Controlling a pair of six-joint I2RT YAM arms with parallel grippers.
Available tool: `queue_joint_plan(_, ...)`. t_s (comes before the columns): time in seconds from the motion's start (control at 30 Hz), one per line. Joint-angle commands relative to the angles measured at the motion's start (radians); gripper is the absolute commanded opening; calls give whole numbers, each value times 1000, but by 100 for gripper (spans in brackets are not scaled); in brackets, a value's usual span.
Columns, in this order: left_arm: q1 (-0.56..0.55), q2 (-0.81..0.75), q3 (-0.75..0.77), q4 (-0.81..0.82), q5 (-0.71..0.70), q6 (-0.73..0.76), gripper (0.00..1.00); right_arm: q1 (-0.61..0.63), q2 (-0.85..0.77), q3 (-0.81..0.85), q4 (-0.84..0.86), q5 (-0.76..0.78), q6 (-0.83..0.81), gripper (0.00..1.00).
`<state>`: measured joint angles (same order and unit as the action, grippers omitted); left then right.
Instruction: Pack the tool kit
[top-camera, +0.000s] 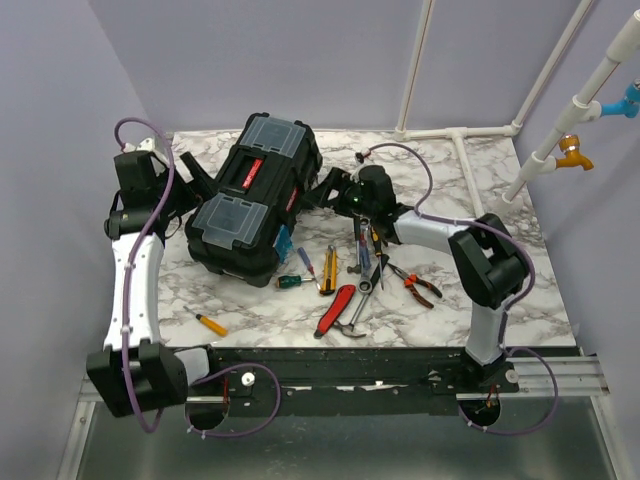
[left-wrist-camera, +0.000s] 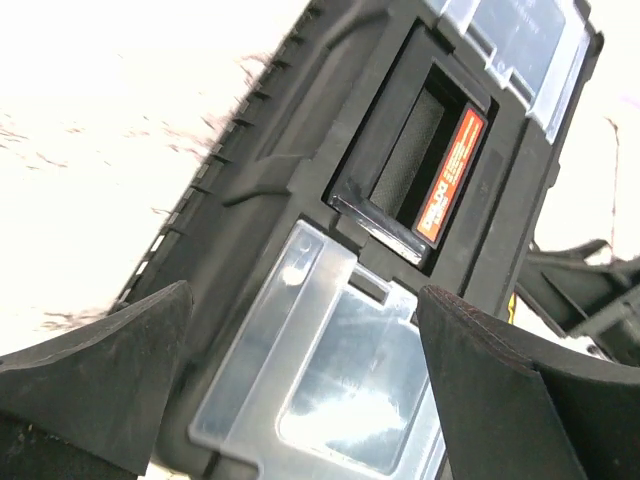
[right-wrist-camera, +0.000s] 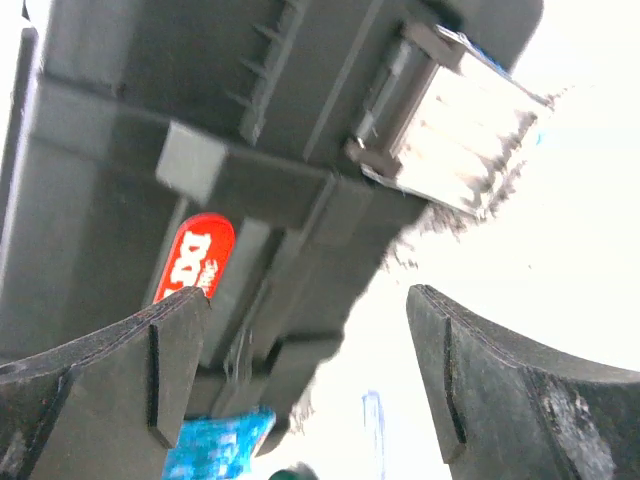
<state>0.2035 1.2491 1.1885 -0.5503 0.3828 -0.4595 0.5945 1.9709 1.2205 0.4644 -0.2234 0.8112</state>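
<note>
The black toolbox (top-camera: 255, 195) lies closed on the marble table, slanted, with a black handle, a red label beside it and two grey lid compartments. My left gripper (top-camera: 195, 188) is open and empty at the box's left side; in the left wrist view (left-wrist-camera: 305, 370) its fingers (left-wrist-camera: 110, 370) straddle a clear lid compartment (left-wrist-camera: 350, 390). My right gripper (top-camera: 318, 193) is open and empty at the box's right side; in the right wrist view (right-wrist-camera: 305, 370) it faces the box wall with a red logo (right-wrist-camera: 195, 255) and a teal latch (right-wrist-camera: 215, 440). Loose hand tools lie in front of the box.
On the table to the right of the box lie a green screwdriver (top-camera: 295, 281), a yellow-handled tool (top-camera: 328, 268), a red-handled tool (top-camera: 335, 310), a blue screwdriver (top-camera: 363, 245) and orange pliers (top-camera: 415, 285). A small yellow screwdriver (top-camera: 211, 324) lies front left. White pipes (top-camera: 460, 132) cross the back right.
</note>
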Motion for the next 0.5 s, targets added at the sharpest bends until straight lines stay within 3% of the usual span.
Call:
queue_joint_plan(0.0, -66, -183, -36, -12, -277, 4, 96, 15, -169, -84, -211, 112, 1, 89)
queue_joint_plan(0.1, -123, -278, -71, 17, -318, 24, 97, 34, -259, -169, -243, 149, 28, 96)
queue_joint_plan(0.27, -128, -293, -112, -22, -300, -32, 99, 58, -346, -366, -68, 80, 197, 99)
queue_joint_plan(0.37, -128, -292, -120, -89, -397, -105, 99, 109, -336, -371, -58, 91, 264, 100)
queue_joint_plan(0.47, -128, -328, -183, -72, -384, -165, 98, 162, -303, -369, -2, 84, 315, 100)
